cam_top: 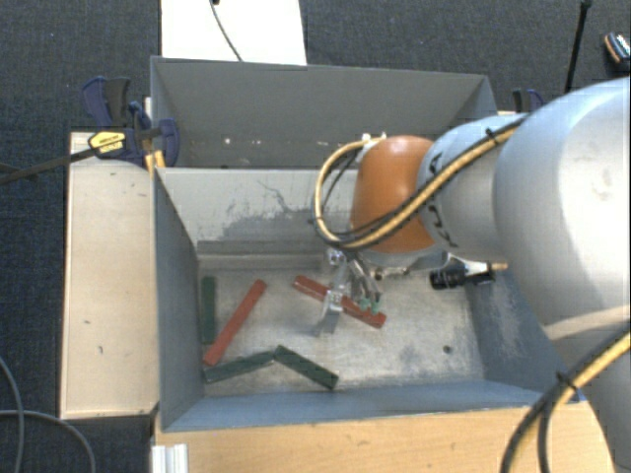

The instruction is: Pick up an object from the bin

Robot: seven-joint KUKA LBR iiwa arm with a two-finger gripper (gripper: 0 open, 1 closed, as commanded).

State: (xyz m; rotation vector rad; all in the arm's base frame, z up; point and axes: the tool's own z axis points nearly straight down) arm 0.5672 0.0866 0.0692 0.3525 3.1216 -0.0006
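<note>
Dark grey carpeted floor [59, 28] all around, thin black cables [32, 168] trailing across it at left.

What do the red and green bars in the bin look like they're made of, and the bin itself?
The left red bar and the green bars look like matte painted wood or plastic: flat colour, no shine. The bin looks like dull, scuffed grey sheet metal.

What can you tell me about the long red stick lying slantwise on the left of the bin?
The red stick is a slim, matte bar. It lies flat on the bin floor, slanting from upper right to lower left. A dark green stick lies beside it by the left wall; its lower end nears a second green stick. The end effector is apart, to its right.
</note>
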